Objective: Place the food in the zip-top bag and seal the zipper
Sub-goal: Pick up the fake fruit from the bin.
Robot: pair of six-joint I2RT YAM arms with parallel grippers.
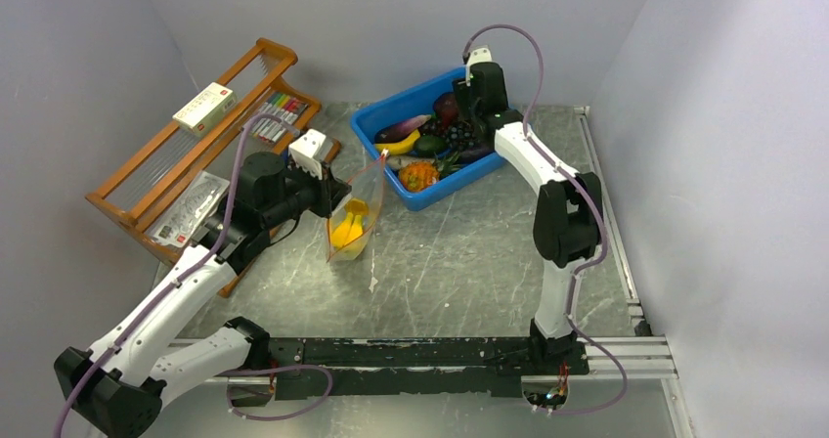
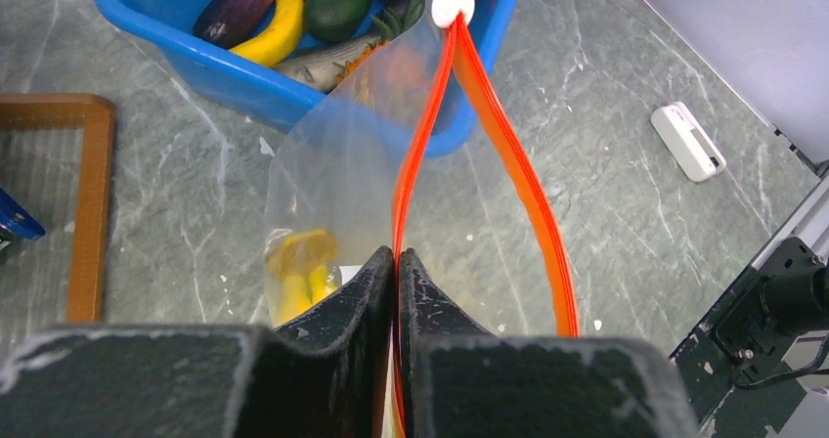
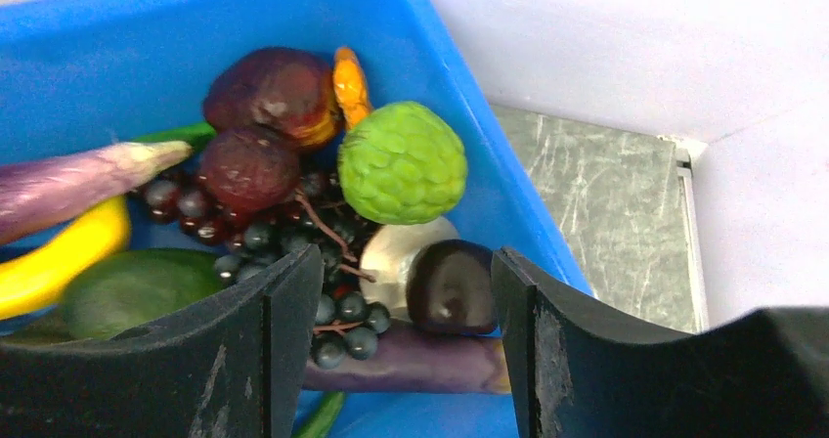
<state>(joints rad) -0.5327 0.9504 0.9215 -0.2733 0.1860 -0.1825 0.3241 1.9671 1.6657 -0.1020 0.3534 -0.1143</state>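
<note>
My left pincer (image 2: 396, 254) is pressed together on one lip of the zipper (image 2: 508, 164), partway along it, and holds the zip-top bag (image 1: 354, 213) up off the desk (image 1: 459, 262), left of its centre and nearer the far edge than the near one. The bag hangs with its mouth gaping. One red-orange lip runs between my fingertips, the other hangs free, and they meet at the white slider (image 2: 453, 3) on the far end. A yellow piece (image 2: 298, 267) of food lies in the bottom of the bag.

My right pincer (image 3: 406, 262) is spread wide and hangs above the blue bin (image 1: 391, 115), which sits by the middle of the far edge, just beyond the bag. It grips nothing. Below and between its fingers lie the grape cluster (image 3: 264, 233) and a dark rounded piece (image 3: 452, 286). The bumpy green ball (image 3: 402, 162) rests just past them against the bin's wall. A banana (image 3: 59, 257) and a purple eggplant (image 3: 68, 179) lie toward the bin's other end.

A wooden rack (image 1: 196, 154) stands at the far left corner.
</note>
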